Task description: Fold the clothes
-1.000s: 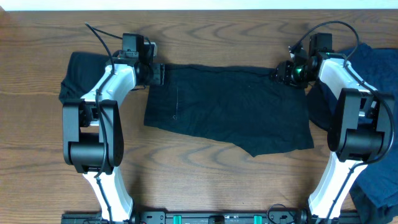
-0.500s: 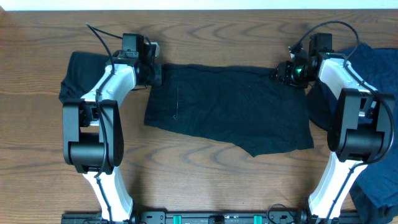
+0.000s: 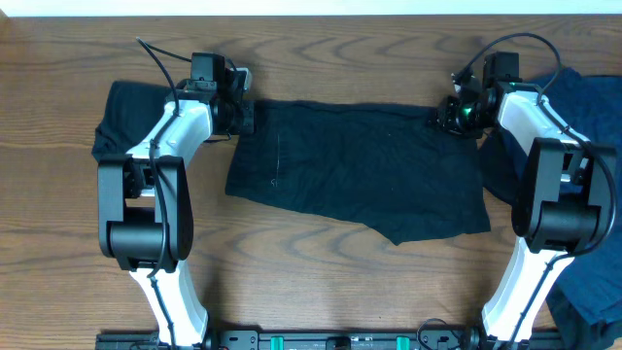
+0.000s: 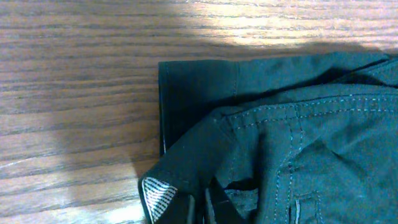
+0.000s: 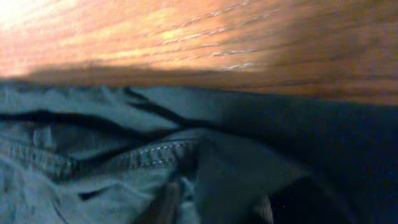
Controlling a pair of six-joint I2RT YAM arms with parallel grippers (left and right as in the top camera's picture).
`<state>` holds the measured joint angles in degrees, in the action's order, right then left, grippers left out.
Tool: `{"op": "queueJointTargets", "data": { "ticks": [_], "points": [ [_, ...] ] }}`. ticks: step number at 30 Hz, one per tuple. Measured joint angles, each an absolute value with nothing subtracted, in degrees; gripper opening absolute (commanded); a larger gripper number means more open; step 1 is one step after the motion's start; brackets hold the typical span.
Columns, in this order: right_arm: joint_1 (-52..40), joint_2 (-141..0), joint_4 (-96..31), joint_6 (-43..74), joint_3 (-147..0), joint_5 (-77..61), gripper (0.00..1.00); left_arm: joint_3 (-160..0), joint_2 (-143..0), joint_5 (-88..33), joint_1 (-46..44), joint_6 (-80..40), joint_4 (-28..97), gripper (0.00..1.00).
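Black shorts (image 3: 360,170) spread flat across the middle of the wooden table (image 3: 321,292), clamped at the far-left corner. Danger from here: a shallow bite on either corner, enough to let the cloth slip out on the lift and leave the fold skewed. Likewise an uneven pull from the two sides, apt to twist the shorts or bunch them in the middle. Also a risk of catching only the top layer, judging by the puckered fabric in both wrist views, and so peeling the shorts open instead of folding them. Left gripper (image 3: 243,117) pressed together on the far-left corner, hem and small striped label (image 4: 155,194) bunched up at its tips. Right gripper (image 3: 449,115) closing on the far-right corner, a ridge of stitched cloth between its fingers (image 5: 168,202). Both arms reaching away from the near edge, elbows high, wrists bent inward toward the shorts, tips low at table level. A second black garment (image 3: 121,112) heaped at far left behind the left arm. Navy garments (image 3: 593,107) piled at right, partly under the right arm, seemingly not yet folded.
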<state>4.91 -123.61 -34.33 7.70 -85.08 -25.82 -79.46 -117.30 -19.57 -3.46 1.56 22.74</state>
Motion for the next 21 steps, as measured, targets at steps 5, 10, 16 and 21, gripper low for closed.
{"op": "queueJointTargets", "data": {
  "ticks": [5,10,16,21],
  "points": [
    [4.9,-123.6,-34.0,7.4,-85.1,-25.6,0.01,-79.5,-117.2,-19.6,-3.5,1.5,23.0,0.06],
    [5.0,-123.6,-34.0,6.7,-85.1,-27.4,0.01,-79.5,-115.2,-19.6,-3.5,1.5,25.6,0.06],
    [5.9,-123.6,-35.8,6.3,-85.1,-33.0,0.01,-79.4,-108.3,-19.6,-3.5,1.6,30.1,0.06],
    [7.1,-121.0,-45.0,5.8,-85.0,-34.4,0.01,-79.4,-102.1,-19.9,-3.5,1.5,35.8,0.06]
  ]
}}
